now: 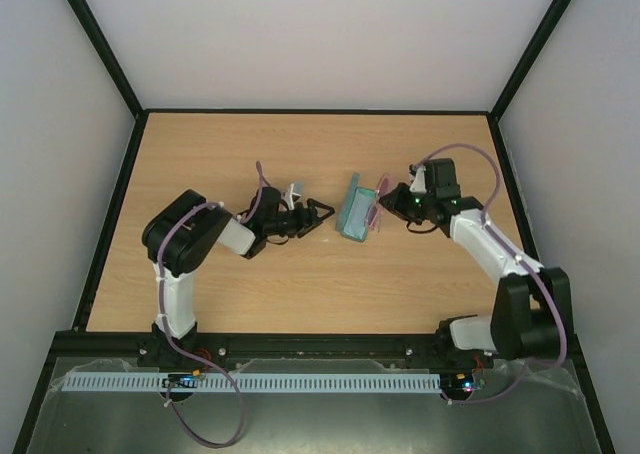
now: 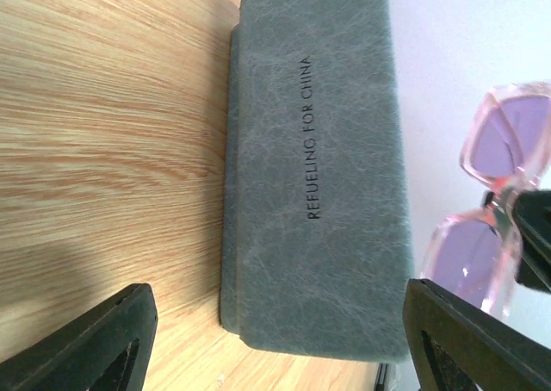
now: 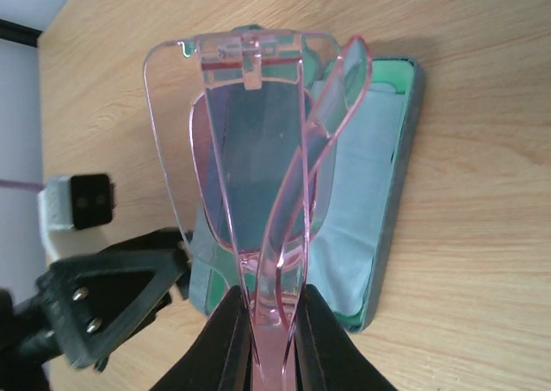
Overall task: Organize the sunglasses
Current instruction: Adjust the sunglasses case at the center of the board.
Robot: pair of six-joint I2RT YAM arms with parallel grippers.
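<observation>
OK, R gripper [image 3: 269, 303] is clamped on the sunglasses [image 3: 255, 141], pinching them thin-side on, around the bridge afaict. They hang just above the open case [image 2: 310, 150], over the light blue cloth [image 3: 362, 180] lying inside; can't tell if anything's touching yet. L gripper [image 1: 318, 212] is low over the table [image 1: 300, 294], right beside the case, jaws spread wide w/ nothing in them, facing its grey-blue outer side.

Step in hand, as I read it, is setting the glasses down into the case. To do it well, I'd line the frame's long axis up w/ the case length first. Then come down slow so the lenses land flat on the cloth, not on the rim. Frame looks thin & bendy, so no extra squeeze. L could brace the case so it doesn't skid. Let go only once the frame rests inside.
</observation>
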